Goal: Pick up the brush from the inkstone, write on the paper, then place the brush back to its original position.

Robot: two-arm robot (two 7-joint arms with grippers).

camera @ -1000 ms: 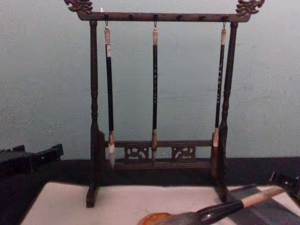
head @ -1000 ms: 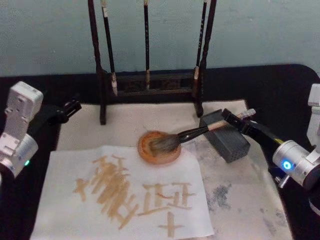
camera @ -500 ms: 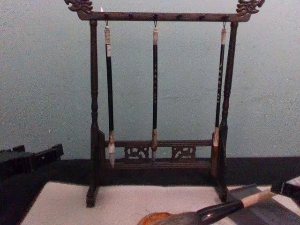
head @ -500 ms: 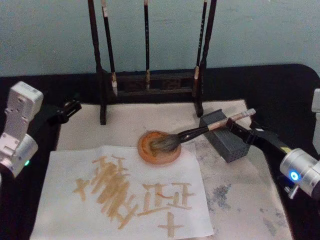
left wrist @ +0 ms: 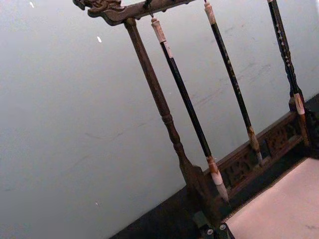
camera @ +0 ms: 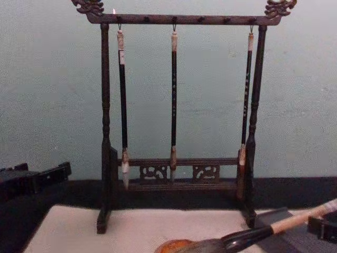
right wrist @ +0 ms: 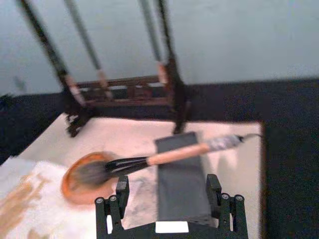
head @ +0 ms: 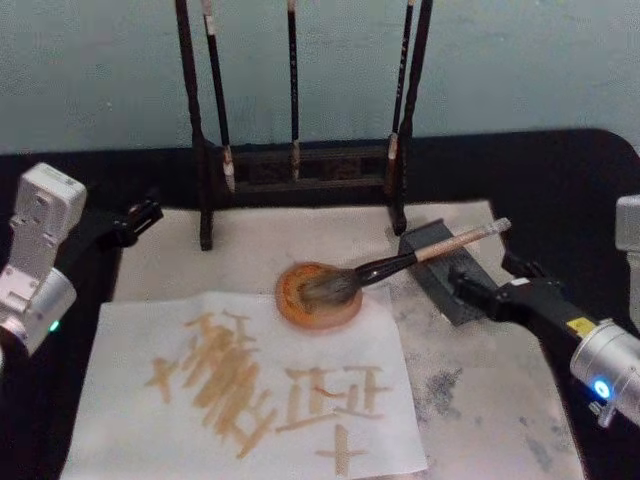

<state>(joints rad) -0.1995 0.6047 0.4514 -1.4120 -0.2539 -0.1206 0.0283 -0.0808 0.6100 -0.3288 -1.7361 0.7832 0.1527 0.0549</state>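
The brush (head: pixel 400 265) lies free, its bushy head in a round orange dish (head: pixel 318 298) and its tan handle propped on the dark grey inkstone block (head: pixel 447 272). In the right wrist view the brush (right wrist: pixel 164 157) crosses just beyond my right gripper (right wrist: pixel 167 193), whose fingers (right wrist: pixel 120 190) are spread apart and hold nothing. That right gripper (head: pixel 488 276) is open, hovering just right of the block and short of the handle. The paper (head: pixel 250 390) carries tan brush strokes. My left gripper (head: pixel 140 215) is parked at the left, open.
A dark wooden brush rack (camera: pixel 176 105) with three slim hanging brushes stands at the back. A stained off-white mat (head: pixel 480 400) lies under the paper, dish and block. Black table surface surrounds the mat.
My right gripper has drawn back from the brush handle to the right and toward me. The brush stays resting on the dish and block. The left arm has not moved.
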